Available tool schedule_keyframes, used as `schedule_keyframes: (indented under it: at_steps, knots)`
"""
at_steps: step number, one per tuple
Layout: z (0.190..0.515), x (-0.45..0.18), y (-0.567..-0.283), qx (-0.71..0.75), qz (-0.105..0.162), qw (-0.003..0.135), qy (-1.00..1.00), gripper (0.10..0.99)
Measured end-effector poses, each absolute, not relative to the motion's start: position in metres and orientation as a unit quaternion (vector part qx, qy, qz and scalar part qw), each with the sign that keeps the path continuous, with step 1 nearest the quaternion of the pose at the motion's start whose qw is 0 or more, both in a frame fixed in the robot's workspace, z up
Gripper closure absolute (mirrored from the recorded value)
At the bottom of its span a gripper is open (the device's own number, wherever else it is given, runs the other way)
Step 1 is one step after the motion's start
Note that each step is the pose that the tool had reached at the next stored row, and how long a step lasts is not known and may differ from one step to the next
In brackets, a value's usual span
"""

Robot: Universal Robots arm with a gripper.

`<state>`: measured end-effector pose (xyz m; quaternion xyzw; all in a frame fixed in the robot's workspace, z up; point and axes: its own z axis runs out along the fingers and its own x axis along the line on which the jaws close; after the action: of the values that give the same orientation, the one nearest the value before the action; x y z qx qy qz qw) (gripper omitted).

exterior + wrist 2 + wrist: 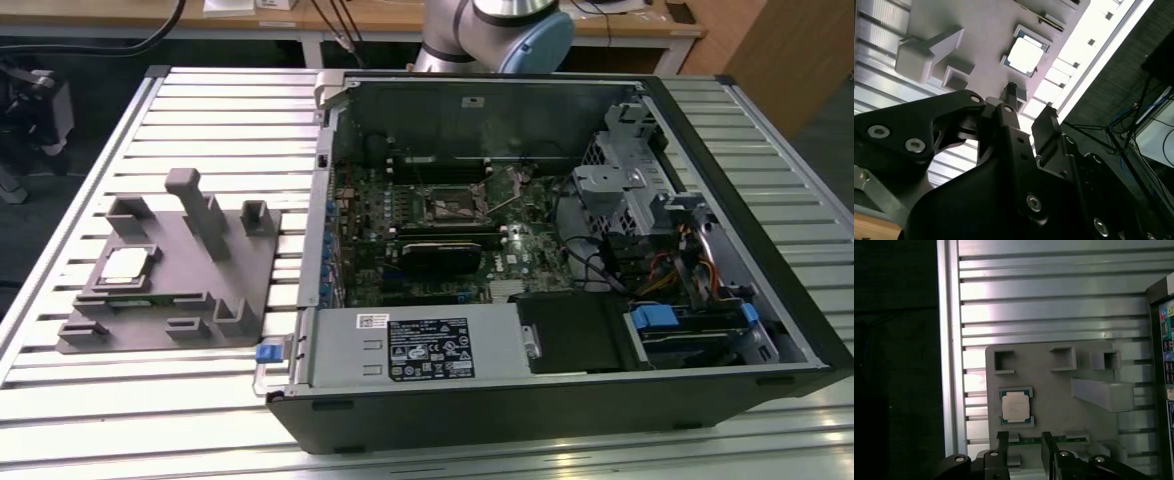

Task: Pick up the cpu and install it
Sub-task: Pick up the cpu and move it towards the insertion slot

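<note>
The cpu (pixel 124 265) is a small silvery square chip lying flat in a recess of the grey fixture (pixel 174 300), at the exterior view's left. Both wrist views show the cpu (pixel 1015 406) (pixel 1024 54) from above, with nothing covering it. My gripper (pixel 1025 441) (pixel 1029 106) hangs well above the fixture, open, with nothing between its two dark fingers (pixel 1002 439). It is apart from the cpu and touches nothing. The dark metal-framed socket (pixel 454 207) sits on the motherboard inside the open computer case (pixel 561 410).
The fixture has several upright posts (pixel 200 210) and blocks around the cpu recess. Everything rests on a ribbed aluminium table (pixel 120 400). The case holds a power supply (pixel 414 345), a drive cage (pixel 627 180) and cables. The arm's base (pixel 494 30) stands behind the case.
</note>
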<state>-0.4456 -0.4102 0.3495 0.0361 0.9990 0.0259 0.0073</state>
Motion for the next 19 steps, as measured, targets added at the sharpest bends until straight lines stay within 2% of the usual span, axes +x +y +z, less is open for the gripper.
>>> schedule_keyframes:
  at_steps: [1,2,4,5,7,8,9,10,11,19]
  knots:
    - [0.349,-0.446,-0.411,0.036,0.026,0.007,0.999,0.678]
    - [0.348,-0.446,-0.411,0.036,0.026,0.007,0.999,0.678]
    - [0.347,-0.446,-0.411,0.036,0.026,0.007,0.999,0.561]
    - [0.346,-0.446,-0.412,0.036,0.027,0.007,0.999,0.561]
    - [0.345,-0.446,-0.412,0.036,0.027,0.007,0.999,0.447]
    - [0.344,-0.446,-0.412,0.036,0.027,0.007,0.999,0.447]
    - [0.343,-0.446,-0.412,0.036,0.027,0.006,0.999,0.388]
    - [0.342,-0.446,-0.413,0.036,0.027,0.006,0.999,0.388]
    - [0.342,-0.446,-0.413,0.036,0.027,0.006,0.999,0.325]
    - [0.336,-0.446,-0.413,0.036,0.028,0.006,0.999,0.325]
